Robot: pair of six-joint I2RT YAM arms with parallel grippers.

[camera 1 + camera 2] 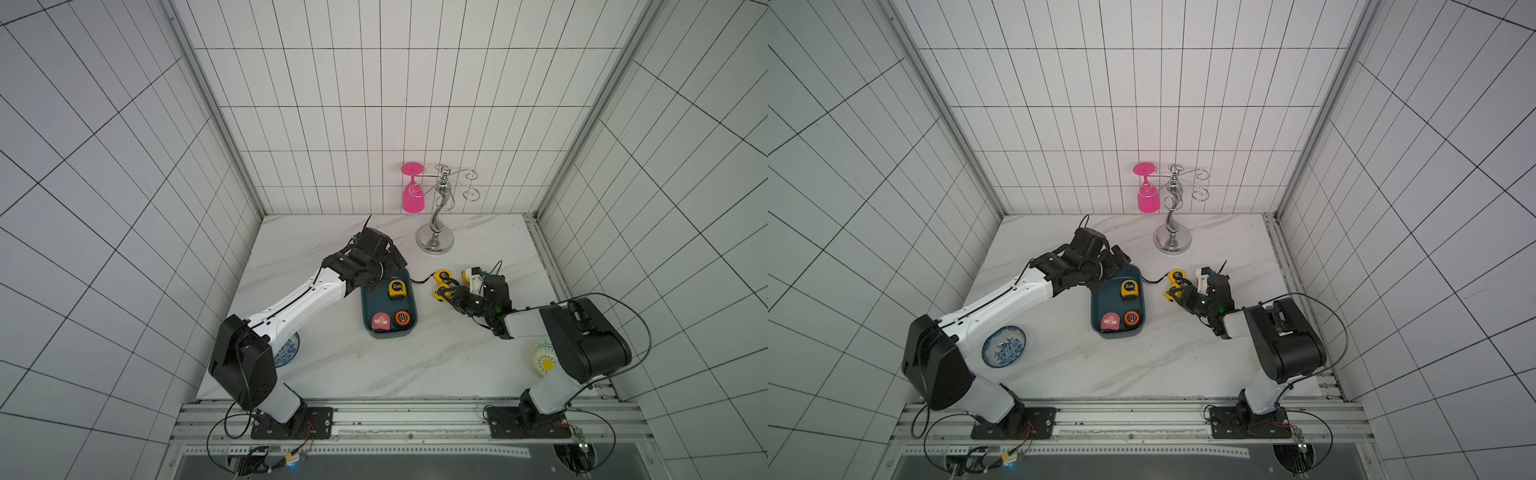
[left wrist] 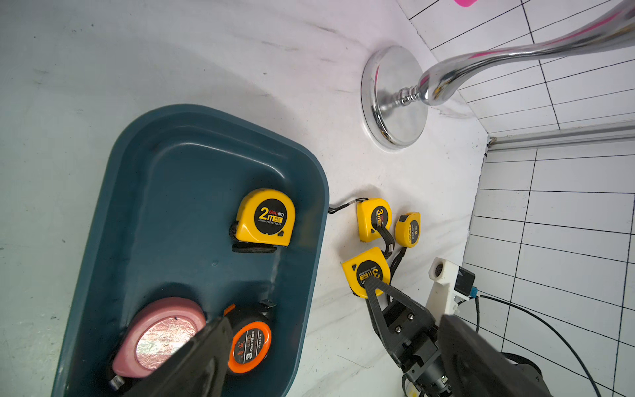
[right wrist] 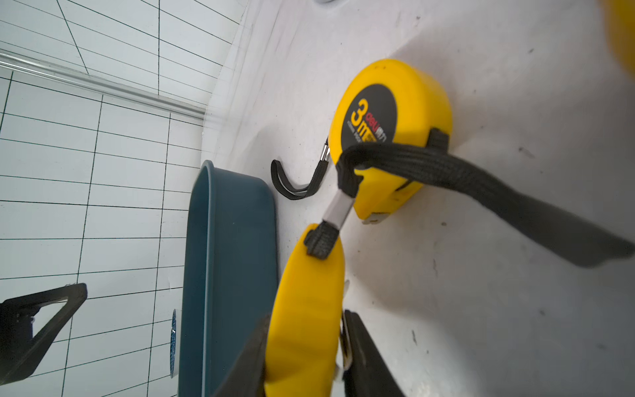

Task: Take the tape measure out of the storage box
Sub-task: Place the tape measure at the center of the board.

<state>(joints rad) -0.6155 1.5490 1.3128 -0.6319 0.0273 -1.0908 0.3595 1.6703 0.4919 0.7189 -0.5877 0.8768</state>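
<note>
Beside the shallow dark-teal plastic storage box (image 2: 220, 115), the right gripper (image 3: 305, 364) clamped a yellow plastic tape measure (image 3: 305, 292), apparently parking it outside; the left gripper (image 1: 384, 272) gaped empty.

The storage box (image 2: 178, 206) is dark teal. It holds a yellow 2m tape measure (image 2: 266, 217) with a black label, a pink tape measure (image 2: 156, 338) with a silvery face and a black tape measure (image 2: 249, 343) ringed in orange. Just beside the box are a yellow 3m tape measure (image 2: 374, 220), a smaller yellow tape measure (image 2: 409, 229) and a third yellow tape measure (image 2: 357, 271), all black-labelled, on the white, grey-veined surface (image 1: 332, 357). Well apart from the box are a blue-and-white patterned bowl (image 1: 1003, 347), a yellow-patterned bowl (image 1: 542, 357) and a pink wine glass (image 1: 412, 195) on a chrome rack (image 1: 435, 237).
</note>
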